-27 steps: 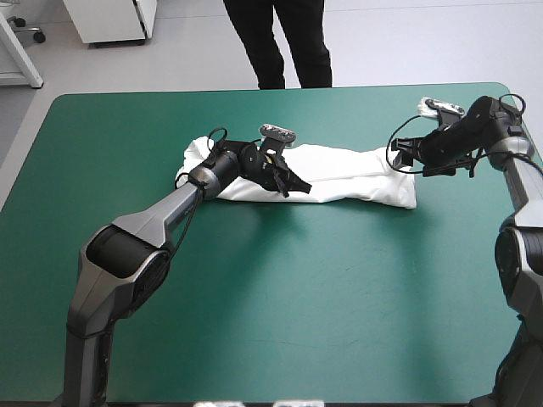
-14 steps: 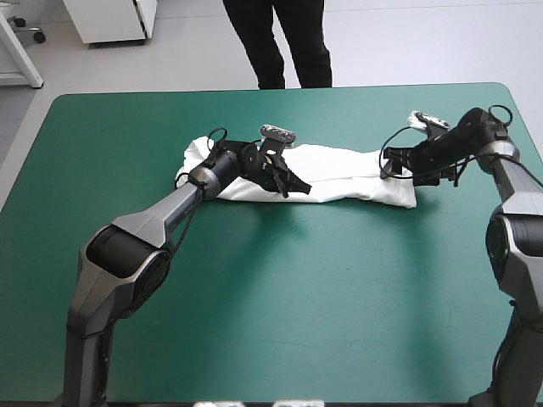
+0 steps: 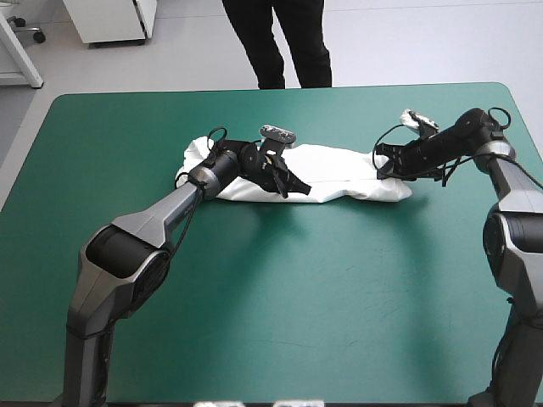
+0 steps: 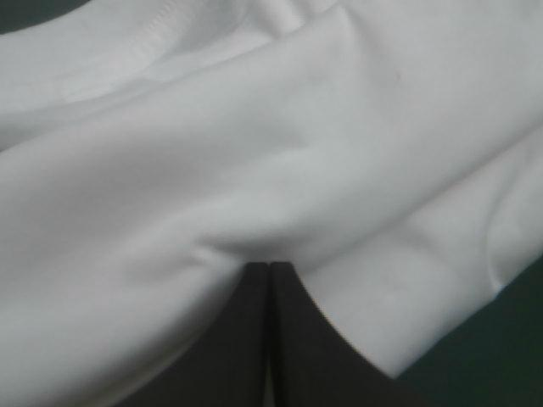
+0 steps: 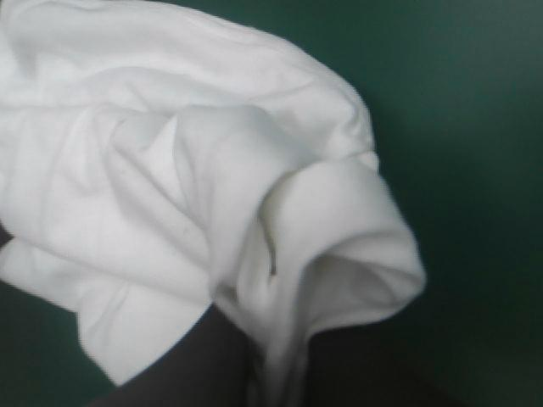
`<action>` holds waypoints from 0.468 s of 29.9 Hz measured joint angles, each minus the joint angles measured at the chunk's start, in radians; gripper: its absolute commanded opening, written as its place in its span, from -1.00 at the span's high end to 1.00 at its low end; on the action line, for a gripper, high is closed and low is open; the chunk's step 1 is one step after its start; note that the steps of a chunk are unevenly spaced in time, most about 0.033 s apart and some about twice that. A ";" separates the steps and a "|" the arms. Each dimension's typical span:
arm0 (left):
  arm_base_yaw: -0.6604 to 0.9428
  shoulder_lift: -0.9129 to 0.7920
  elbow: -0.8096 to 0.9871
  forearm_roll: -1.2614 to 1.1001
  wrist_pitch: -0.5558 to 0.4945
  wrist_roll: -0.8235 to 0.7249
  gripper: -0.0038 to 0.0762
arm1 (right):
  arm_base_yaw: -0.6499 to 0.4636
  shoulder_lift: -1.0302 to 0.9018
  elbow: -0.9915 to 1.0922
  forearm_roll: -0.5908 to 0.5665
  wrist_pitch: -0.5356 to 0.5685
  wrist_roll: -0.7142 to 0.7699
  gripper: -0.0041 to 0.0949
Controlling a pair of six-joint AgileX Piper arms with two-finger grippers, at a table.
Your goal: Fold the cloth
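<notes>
from above, the t-shirt lies as a long folded band across the far middle of the teal-green counter, running left to right. the left end effector rests on top of it near its middle, and the right end effector is at its right end, which is bunched and raised a little off the cover. only the wrist views show the grips. in the left one, the left end effector has its black fingers pressed together into one point, tips nosing under a soft fold; a stitched hem curves past beyond it. in the right one, the right end effector is pinching a puffed roll of the t-shirt, with white cloth between the fingers.
</notes>
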 measured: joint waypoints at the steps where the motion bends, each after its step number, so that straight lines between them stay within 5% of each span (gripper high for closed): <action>1: 0.000 0.000 0.000 0.000 0.001 0.000 0.93 | 0.000 -0.011 -0.013 0.007 0.013 0.000 0.94; 14: 0.000 -0.001 -0.001 0.000 0.021 0.000 0.93 | 0.115 -0.174 -0.169 0.159 0.136 -0.002 0.94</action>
